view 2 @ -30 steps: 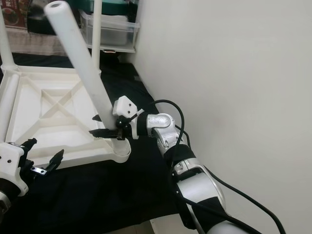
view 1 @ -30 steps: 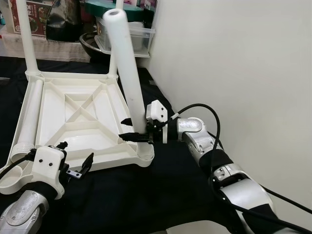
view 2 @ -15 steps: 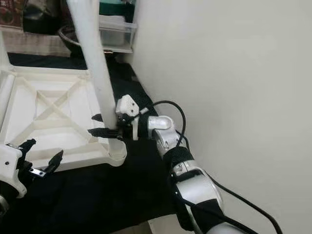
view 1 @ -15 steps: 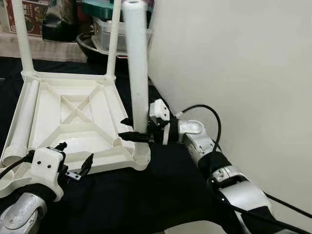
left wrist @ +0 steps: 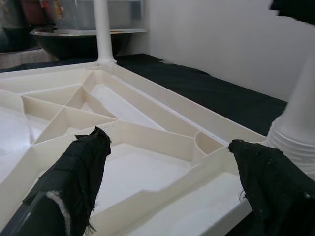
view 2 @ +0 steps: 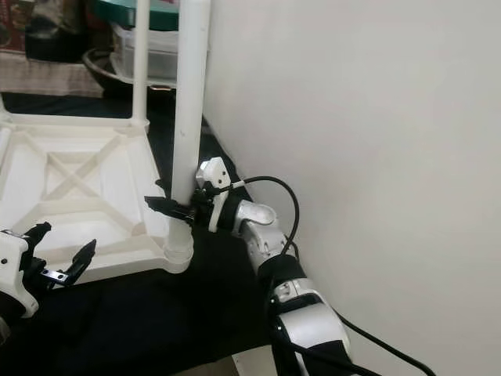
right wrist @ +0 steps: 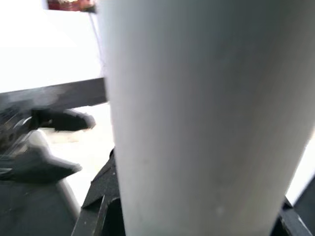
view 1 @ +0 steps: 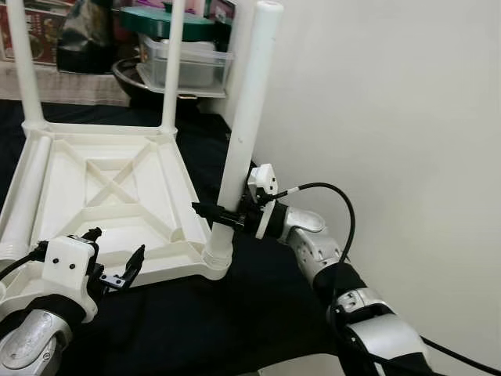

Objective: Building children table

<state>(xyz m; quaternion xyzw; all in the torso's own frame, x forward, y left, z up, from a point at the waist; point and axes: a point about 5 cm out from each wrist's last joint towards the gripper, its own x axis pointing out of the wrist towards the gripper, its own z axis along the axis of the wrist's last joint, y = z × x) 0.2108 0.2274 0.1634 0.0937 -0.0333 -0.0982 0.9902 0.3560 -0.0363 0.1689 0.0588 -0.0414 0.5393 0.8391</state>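
Two legs already stand on the upturned tabletop point(view 1: 102, 196); our right end effector point(view 1: 221, 214) clenches a third leg point(view 1: 246, 125) upright in its corner socket to seat it, while our left end effector point(view 1: 117, 270) hovers released by the near edge

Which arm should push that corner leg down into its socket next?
Probably the right. The right gripper is already shut on the leg, just above the socket. The left gripper hovers open near the tabletop edge, holding nothing.
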